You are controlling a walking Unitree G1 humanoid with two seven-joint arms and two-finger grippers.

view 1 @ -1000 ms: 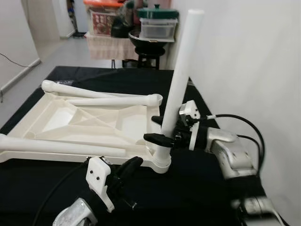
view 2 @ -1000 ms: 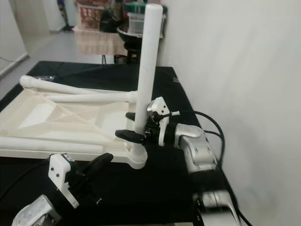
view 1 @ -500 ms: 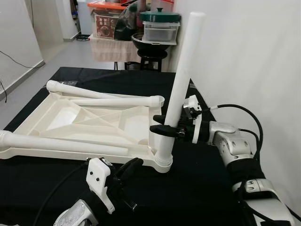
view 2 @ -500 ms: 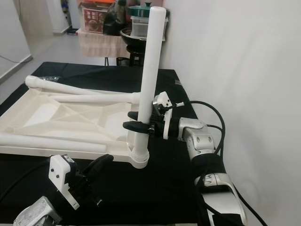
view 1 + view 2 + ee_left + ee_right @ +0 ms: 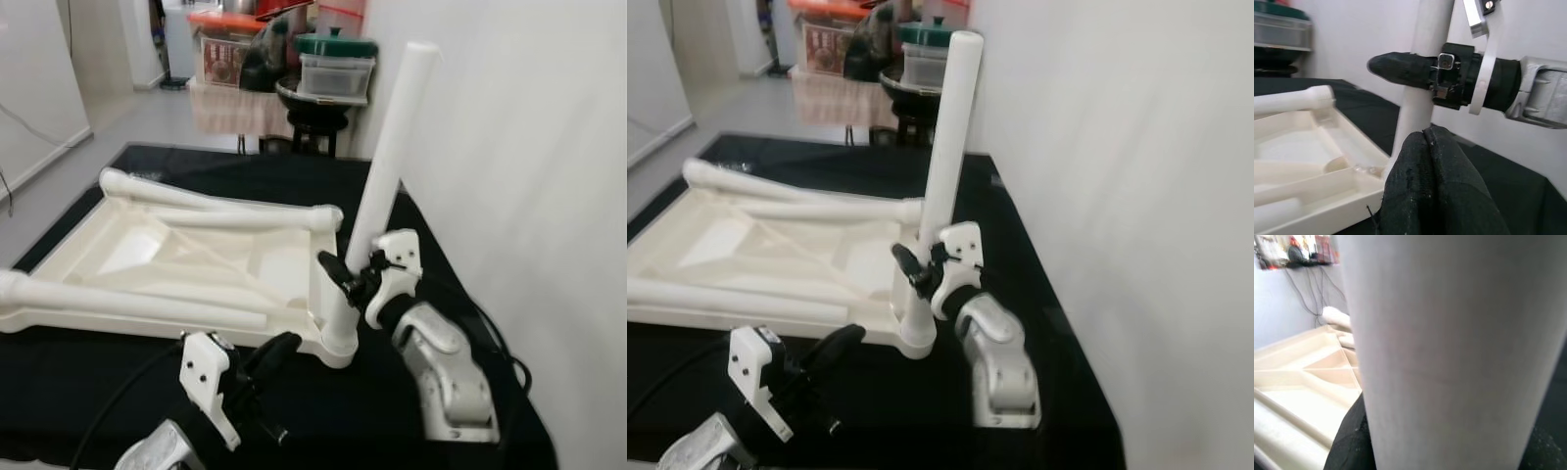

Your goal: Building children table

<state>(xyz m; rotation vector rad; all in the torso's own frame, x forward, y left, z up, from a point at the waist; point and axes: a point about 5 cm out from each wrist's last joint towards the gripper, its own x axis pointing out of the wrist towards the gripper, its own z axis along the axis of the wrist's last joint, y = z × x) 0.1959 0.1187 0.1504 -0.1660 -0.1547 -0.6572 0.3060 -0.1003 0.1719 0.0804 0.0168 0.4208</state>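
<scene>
Right arm bent low, forearm angled up, right claw (image 5: 345,277) clamped, black fingers either side of white post. Left claw (image 5: 265,358) low, fingers (image 5: 1427,181) pressed together, pointing up-right.

Nothing readable is showing anywhere; the red-lidded storage box (image 5: 228,54) in the background may be carrying a label, too blurred to read.

Cream tabletop (image 5: 167,257), white leg (image 5: 387,166), black cloth (image 5: 411,411), black fingers (image 5: 1400,68).
</scene>
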